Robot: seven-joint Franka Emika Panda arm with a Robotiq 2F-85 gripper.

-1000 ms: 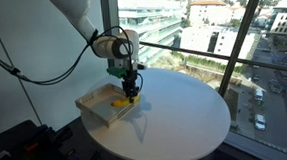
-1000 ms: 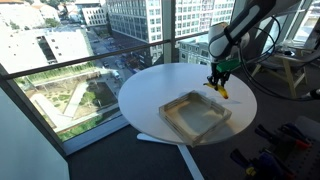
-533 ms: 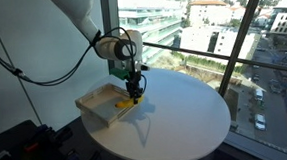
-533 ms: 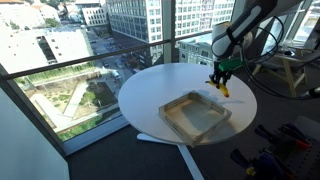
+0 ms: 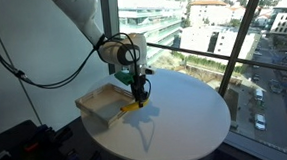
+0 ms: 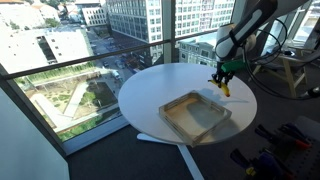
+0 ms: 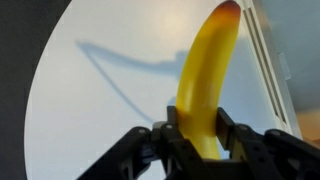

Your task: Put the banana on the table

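Observation:
My gripper (image 7: 196, 128) is shut on the banana (image 7: 208, 75), a small curved yellow fruit that hangs below the fingers. In both exterior views the gripper (image 5: 139, 93) (image 6: 223, 82) holds the banana (image 5: 133, 106) (image 6: 225, 90) in the air, a little above the round white table (image 5: 186, 122) (image 6: 160, 85). The banana is just past the edge of the shallow greyish tray (image 5: 98, 101) (image 6: 195, 115). In the wrist view the tray's rim (image 7: 272, 70) lies to the right of the banana and the white table top (image 7: 100, 90) lies under it.
Glass walls with railings surround the table, with a city far below. Cables hang from the arm, and dark equipment (image 5: 27, 147) stands beside the table. A wooden chair (image 6: 290, 75) is behind the arm.
My gripper has carried the banana sideways, from over the tray's edge out over the white table top. It stays shut on the banana.

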